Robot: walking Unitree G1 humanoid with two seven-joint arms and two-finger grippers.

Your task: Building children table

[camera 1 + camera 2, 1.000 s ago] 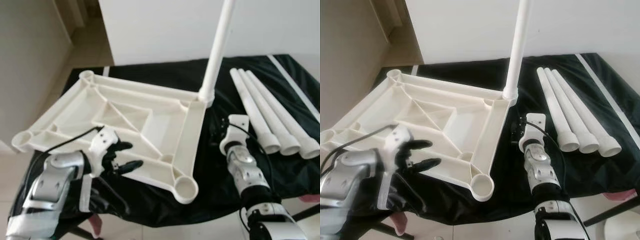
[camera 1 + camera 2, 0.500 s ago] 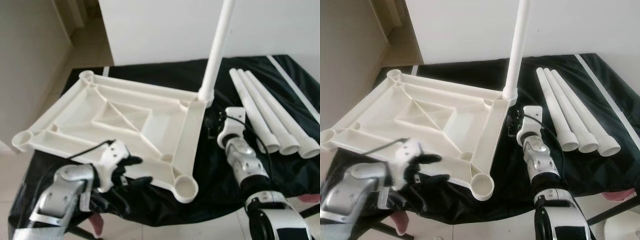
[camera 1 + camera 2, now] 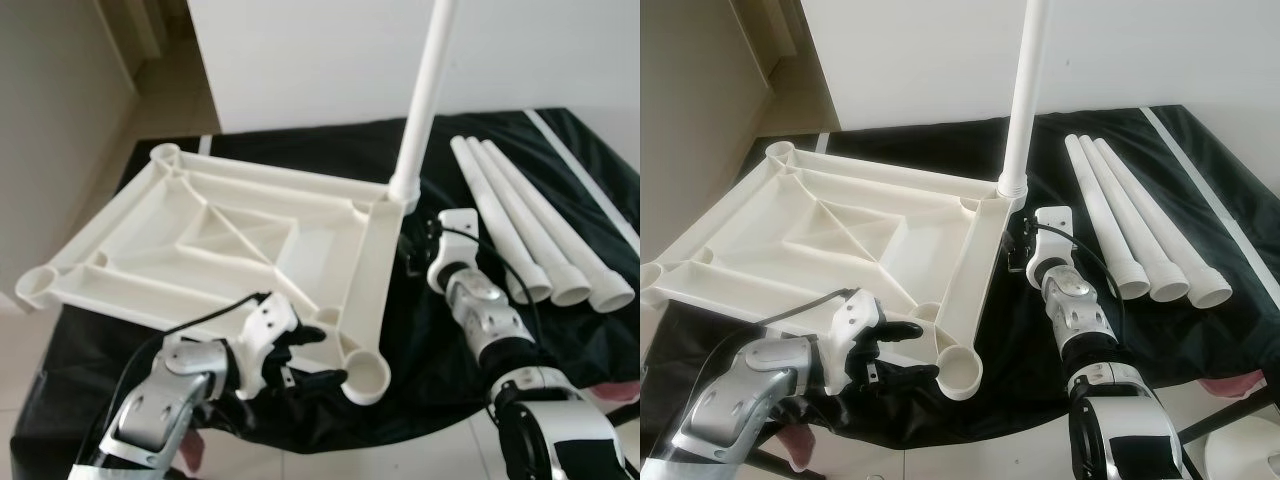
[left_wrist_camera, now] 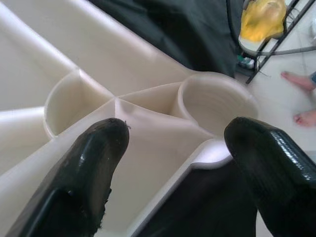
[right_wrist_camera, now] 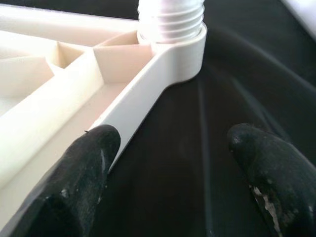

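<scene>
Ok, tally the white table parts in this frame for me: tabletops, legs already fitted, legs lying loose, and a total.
Upside-down tabletop: 1
Leg standing in a corner socket: 1
Loose legs lying side by side on the black cloth: 3
Total: 5 parts

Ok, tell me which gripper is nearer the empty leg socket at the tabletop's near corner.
Left. The left gripper sits right beside the empty socket, fingers open around that corner. The right gripper is farther off, near the corner holding the upright leg.
</scene>
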